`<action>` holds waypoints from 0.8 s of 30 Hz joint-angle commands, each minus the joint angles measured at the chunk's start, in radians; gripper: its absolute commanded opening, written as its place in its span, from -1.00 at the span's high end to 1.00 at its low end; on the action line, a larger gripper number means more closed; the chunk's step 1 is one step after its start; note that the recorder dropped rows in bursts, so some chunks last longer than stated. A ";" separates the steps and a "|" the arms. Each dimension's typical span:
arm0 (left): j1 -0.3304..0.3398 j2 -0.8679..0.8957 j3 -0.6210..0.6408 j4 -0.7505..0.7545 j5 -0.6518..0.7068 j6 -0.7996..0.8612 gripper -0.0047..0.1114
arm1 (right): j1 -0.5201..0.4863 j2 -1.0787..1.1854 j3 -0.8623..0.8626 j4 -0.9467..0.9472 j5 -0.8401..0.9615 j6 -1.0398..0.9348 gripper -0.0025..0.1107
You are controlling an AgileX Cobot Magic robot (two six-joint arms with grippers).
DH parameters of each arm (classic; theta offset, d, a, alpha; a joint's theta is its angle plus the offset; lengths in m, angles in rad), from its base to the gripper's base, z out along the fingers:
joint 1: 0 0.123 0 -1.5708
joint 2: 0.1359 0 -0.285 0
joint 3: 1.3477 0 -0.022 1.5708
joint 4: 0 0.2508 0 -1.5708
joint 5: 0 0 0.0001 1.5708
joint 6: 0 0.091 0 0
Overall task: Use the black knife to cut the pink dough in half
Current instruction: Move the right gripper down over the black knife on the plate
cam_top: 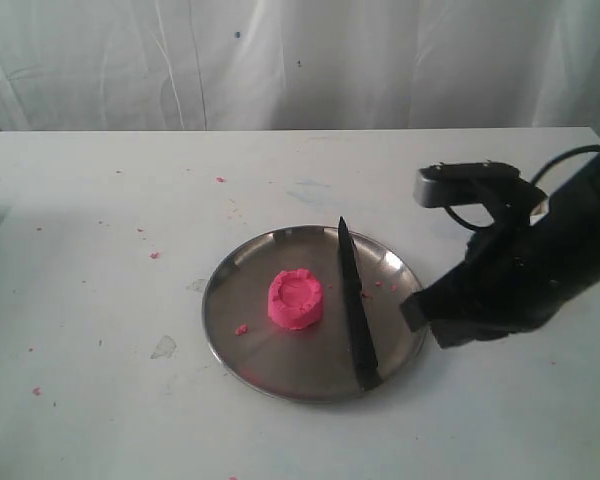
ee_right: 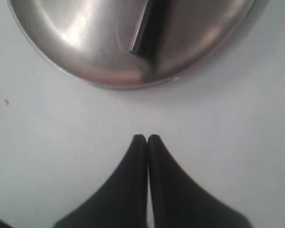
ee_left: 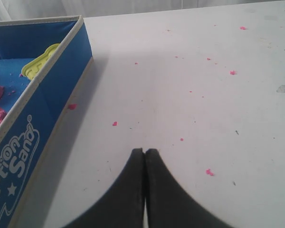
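Note:
The pink dough [cam_top: 296, 299] is a round puck with a dented top, sitting near the middle of the round steel plate [cam_top: 242, 262]. The black knife [cam_top: 355, 304] lies on the plate to the dough's right, tip pointing away, handle end just inside the near rim. Its handle end [ee_right: 143, 34] also shows in the right wrist view, resting on the plate [ee_right: 76, 42]. My right gripper [ee_right: 147, 137] is shut and empty above the bare table just outside the plate's right rim, seen in the exterior view as my right gripper [cam_top: 416, 310]. My left gripper [ee_left: 144, 151] is shut and empty over the table, out of the exterior view.
A blue cardboard sand box [ee_left: 47, 109] with a yellow mould [ee_left: 40, 61] and pink lumps inside stands beside the left gripper. Tiny pink crumbs [cam_top: 154, 255] dot the white table. A white curtain hangs behind the table's far edge.

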 commanded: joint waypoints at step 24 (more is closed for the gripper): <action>0.004 -0.005 0.003 -0.002 -0.003 -0.001 0.92 | 0.216 0.417 -0.264 -0.335 -0.274 0.124 0.94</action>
